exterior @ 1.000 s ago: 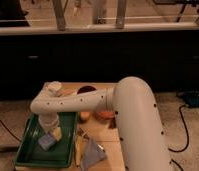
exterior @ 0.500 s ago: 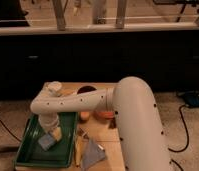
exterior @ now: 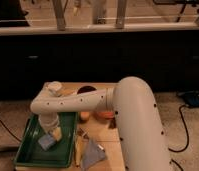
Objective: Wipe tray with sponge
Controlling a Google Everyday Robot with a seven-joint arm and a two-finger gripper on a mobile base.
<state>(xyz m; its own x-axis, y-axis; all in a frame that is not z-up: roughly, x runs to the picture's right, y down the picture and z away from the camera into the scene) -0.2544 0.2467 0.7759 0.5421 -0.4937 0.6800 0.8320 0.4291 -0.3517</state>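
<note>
Little had shifted since the earlier frames: arm, sponge and tray all sat as they had a second before, so the wipe looked paused or very slow.

Largest in view was the white arm (exterior: 138,120), rising at the right and reaching left across the wooden table (exterior: 100,131), its forearm bent down into the tray. The green tray (exterior: 32,152) lay at the table's left front corner, its floor mostly bare. Just to its right lay a grey folded cloth-like thing (exterior: 93,152). Farther back, partly behind the forearm, stood a dark red bowl (exterior: 85,90), and beneath the forearm an orange thing (exterior: 84,116) that I could not identify. The sponge (exterior: 45,141), blue-grey, rested on the tray floor near the middle. The gripper (exterior: 53,133) hung over it, low inside the tray and touching or nearly touching the sponge. Whether it was clamped on the sponge or only pressing on it I could not tell.

As I judged it, the wiping had begun but most of the floor was not yet covered. To do the step well, the sponge should be kept flat under steady downward pressure and drawn in long strokes toward the left wall and near rim, lightly enough that the tray does not slide off the table edge.
</note>
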